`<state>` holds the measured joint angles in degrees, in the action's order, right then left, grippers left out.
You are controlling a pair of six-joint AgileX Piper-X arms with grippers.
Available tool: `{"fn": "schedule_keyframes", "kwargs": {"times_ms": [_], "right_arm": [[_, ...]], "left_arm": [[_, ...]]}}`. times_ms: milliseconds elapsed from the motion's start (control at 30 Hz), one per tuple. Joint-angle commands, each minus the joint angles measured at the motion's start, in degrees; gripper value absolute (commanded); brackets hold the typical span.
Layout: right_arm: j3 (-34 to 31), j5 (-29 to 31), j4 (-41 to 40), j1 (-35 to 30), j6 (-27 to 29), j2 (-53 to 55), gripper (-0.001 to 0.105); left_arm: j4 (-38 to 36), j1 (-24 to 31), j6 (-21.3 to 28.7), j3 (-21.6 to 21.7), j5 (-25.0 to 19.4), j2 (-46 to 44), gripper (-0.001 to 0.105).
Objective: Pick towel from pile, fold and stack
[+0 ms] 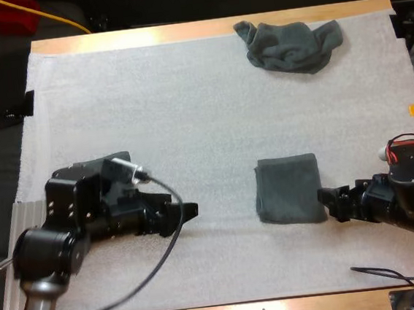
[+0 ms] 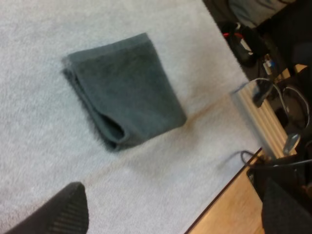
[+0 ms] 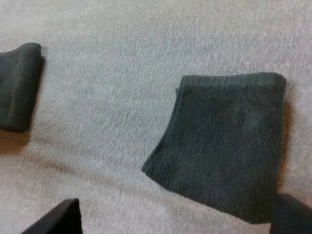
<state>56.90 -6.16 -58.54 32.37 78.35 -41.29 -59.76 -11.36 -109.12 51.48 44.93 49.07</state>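
Right tool [image 1: 334, 203], fingers spread, sits just beside the folded towel [image 1: 289, 189].

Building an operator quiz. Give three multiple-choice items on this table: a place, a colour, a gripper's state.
1. Where is the crumpled towel? A) the mat's far right B) its near left corner C) off the table
2. The folded towel's colour? A) red B) dark grey-green C) bright blue
3. The right gripper is? A) shut on a towel B) open C) shut, empty
Answers: A, it lies at the mat's far edge, right side; B, dark grey-green in both wrist views; B, its fingers stand apart.
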Motion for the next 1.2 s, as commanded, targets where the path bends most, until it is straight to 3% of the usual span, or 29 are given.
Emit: {"fn": "schedule_keyframes", "kwargs": {"times_ms": [0, 233, 400, 567, 700, 900, 1167], "right_arm": [[0.34, -0.51, -0.48, -0.07, -0.09, 0.53, 0.074], [0.34, -0.51, -0.48, -0.07, -0.15, 0.53, 0.074], [0.34, -0.51, -0.48, -0.07, -0.79, 0.53, 0.074], [0.34, -0.51, -0.48, -0.07, -1.40, 0.53, 0.074], [0.34, -0.51, -0.48, -0.07, -1.47, 0.53, 0.074], [0.34, -0.51, -0.48, -0.07, -1.76, 0.53, 0.074], [0.34, -0.51, -0.48, -0.07, -1.91, 0.53, 0.074]], "left_arm": [[0.97, -0.38, 0.13, -0.03, 0.57, 1.31, 0.071], [7.89, -5.32, -3.36, -1.36, 1.06, 7.43, 0.071], [16.02, -11.01, -10.39, -1.82, -4.46, 11.70, 0.071], [21.33, -15.93, -14.68, -1.82, -5.81, 16.12, 0.071], [25.86, -19.62, -18.25, -1.82, -9.33, 20.99, 0.071], [30.32, -21.14, -21.24, -1.82, -10.01, 28.14, 0.071], [33.27, -21.14, -21.37, -1.82, -9.30, 36.82, 0.071]]}}
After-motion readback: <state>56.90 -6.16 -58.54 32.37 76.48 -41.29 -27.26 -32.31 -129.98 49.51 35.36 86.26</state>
